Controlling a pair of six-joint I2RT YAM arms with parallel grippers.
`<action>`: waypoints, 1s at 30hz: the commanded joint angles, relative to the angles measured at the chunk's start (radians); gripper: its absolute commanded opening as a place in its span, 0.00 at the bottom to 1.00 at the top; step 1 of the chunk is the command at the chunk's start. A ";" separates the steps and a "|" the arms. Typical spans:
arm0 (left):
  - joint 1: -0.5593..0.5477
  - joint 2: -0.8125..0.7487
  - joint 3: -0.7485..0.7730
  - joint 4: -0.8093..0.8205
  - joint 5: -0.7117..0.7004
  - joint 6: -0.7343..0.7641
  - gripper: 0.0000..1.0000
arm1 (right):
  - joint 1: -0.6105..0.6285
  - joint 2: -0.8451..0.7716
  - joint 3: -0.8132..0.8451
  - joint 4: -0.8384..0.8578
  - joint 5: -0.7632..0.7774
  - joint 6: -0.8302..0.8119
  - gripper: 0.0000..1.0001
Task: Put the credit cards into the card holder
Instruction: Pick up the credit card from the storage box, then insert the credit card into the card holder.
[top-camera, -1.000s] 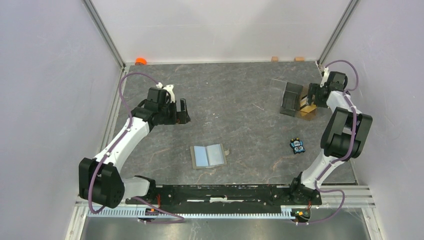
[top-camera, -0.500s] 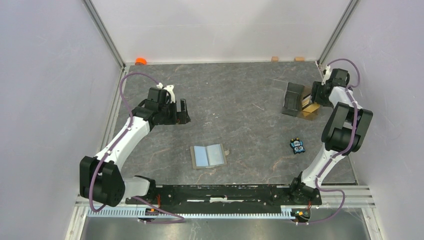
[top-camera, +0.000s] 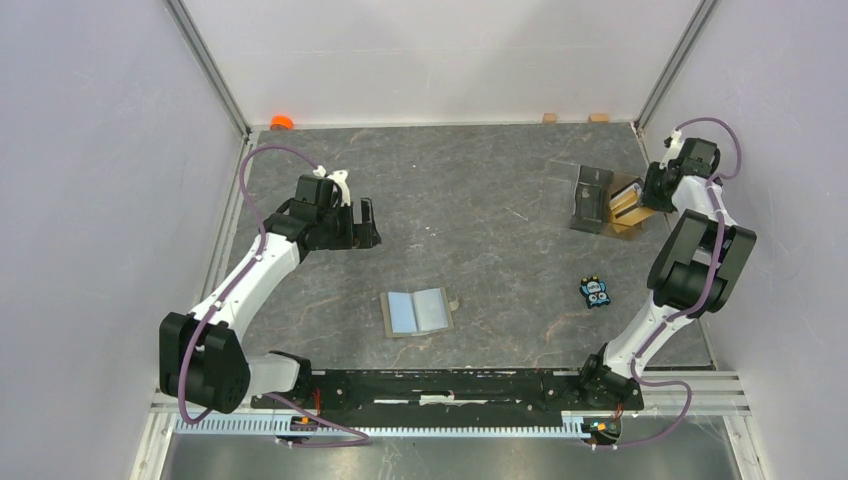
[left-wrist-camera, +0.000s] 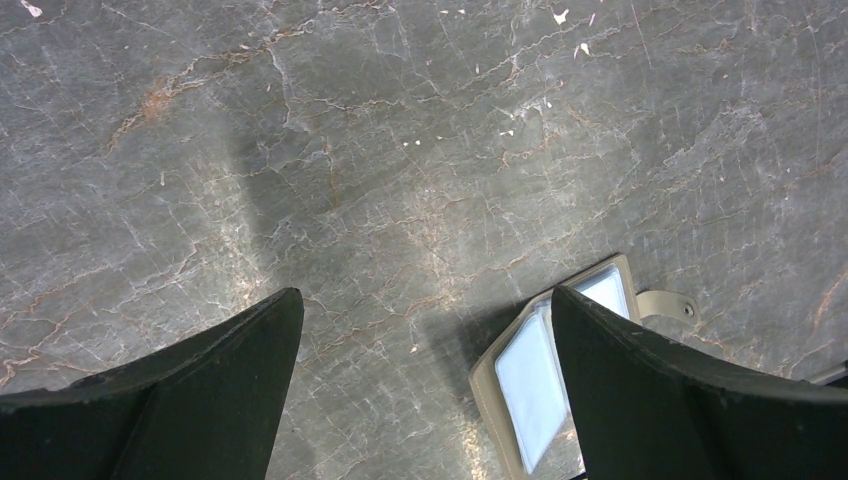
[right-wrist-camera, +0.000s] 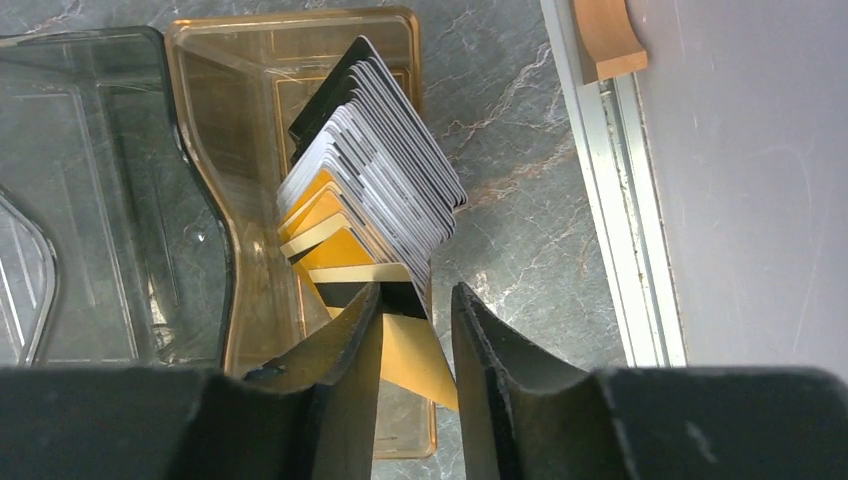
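The card holder (top-camera: 418, 311) lies open on the table's near middle, pale blue inside up; the left wrist view shows it (left-wrist-camera: 540, 370) beside my right-hand finger. My left gripper (top-camera: 368, 225) (left-wrist-camera: 425, 295) hangs wide open over bare table, holding nothing. The credit cards (top-camera: 625, 203) (right-wrist-camera: 370, 170) stand fanned in an amber tray (right-wrist-camera: 300, 40) at the far right. My right gripper (top-camera: 642, 193) (right-wrist-camera: 418, 290) is at the near end of the stack. Its jaws are narrowed around a gold card (right-wrist-camera: 420, 350), which slants across the gap, with floor still showing between them.
A clear plastic box with a dark compartment (top-camera: 588, 198) (right-wrist-camera: 90, 200) adjoins the tray on its left. The right wall's metal rail (right-wrist-camera: 610, 200) and a wooden block (right-wrist-camera: 605, 35) are close by. A small blue-black object (top-camera: 595, 291) lies to the left of the right arm, and an orange item (top-camera: 282, 122) sits at the back left.
My right gripper has shifted toward the right wall and its jaws have narrowed from wide open around the gold card. The left arm has not moved.
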 joint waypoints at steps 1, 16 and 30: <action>0.006 -0.010 -0.007 0.029 0.028 0.042 1.00 | -0.008 -0.063 0.006 0.019 0.003 0.007 0.31; 0.006 -0.031 -0.021 0.041 0.061 0.048 1.00 | -0.007 -0.220 0.033 -0.020 -0.060 0.039 0.00; -0.199 -0.118 -0.063 0.135 0.314 0.077 0.89 | 0.527 -0.610 -0.164 0.108 -0.405 0.137 0.00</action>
